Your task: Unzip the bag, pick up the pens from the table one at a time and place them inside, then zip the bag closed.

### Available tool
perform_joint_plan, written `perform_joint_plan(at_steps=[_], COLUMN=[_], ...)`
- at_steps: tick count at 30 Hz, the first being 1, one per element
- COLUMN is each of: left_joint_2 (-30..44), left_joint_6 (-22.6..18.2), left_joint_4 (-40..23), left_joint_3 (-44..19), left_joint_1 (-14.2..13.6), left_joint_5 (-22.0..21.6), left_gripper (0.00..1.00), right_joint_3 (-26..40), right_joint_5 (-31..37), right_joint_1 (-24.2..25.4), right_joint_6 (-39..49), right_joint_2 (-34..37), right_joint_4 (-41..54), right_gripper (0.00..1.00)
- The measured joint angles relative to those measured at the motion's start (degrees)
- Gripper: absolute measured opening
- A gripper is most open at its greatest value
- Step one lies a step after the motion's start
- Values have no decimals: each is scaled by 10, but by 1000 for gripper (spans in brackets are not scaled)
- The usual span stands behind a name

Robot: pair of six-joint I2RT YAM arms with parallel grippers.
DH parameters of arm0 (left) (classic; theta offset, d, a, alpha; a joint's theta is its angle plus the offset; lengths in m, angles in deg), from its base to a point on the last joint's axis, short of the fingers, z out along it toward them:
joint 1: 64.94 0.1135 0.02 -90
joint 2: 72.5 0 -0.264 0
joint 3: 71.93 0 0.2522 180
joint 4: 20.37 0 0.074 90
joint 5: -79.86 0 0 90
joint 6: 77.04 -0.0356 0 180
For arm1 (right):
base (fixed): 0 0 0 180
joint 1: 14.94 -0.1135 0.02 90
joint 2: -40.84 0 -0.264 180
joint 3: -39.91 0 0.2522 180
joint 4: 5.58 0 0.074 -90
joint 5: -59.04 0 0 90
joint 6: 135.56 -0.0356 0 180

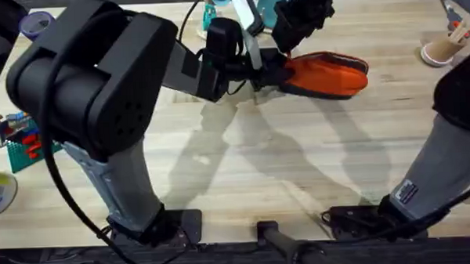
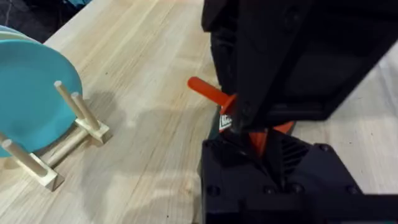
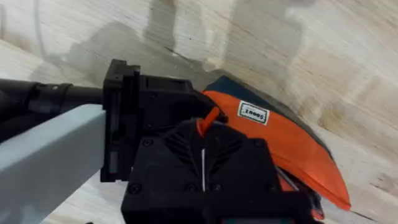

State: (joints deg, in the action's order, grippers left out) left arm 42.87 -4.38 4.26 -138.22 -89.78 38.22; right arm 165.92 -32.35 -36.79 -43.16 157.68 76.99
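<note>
- The bag (image 1: 331, 74), an oblong pouch of orange fabric with a dark underside, is seen lying on the far middle of the table (image 1: 259, 162), a pale butcher-block top with plank seams
- The left gripper (image 1: 268, 68) is reached across to the bag's left end; in the right wrist view its black blocky body is pressed against the orange fabric (image 3: 292, 143) beside a small white label (image 3: 253, 112)
- The left fingers are shut
- The right gripper (image 1: 290, 36) is held just above the same end of the bag; it is shut too
- A thin orange tab (image 2: 208, 91) is seen projecting from between the two black grippers
- A round teal plate (image 2: 34, 93) is stood upright in a rack of pale wooden dowels (image 2: 78, 118)
</note>
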Motion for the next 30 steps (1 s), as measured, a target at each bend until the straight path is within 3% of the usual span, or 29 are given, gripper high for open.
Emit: perform_joint_plan(at_steps=[15,30], left_joint_2=[0,0], left_joint_6=[0,0], left_joint_4=[0,0], left_joint_3=[0,0], left_joint_1=[0,-1], left_joint_5=[0,1], left_gripper=[44,43], right_joint_3=[0,1], right_joint_5=[8,68], right_joint_1=[0,1], right_joint_6=[4,-48], right_joint_2=[0,0], right_joint_4=[19,59], right_gripper=[31,33])
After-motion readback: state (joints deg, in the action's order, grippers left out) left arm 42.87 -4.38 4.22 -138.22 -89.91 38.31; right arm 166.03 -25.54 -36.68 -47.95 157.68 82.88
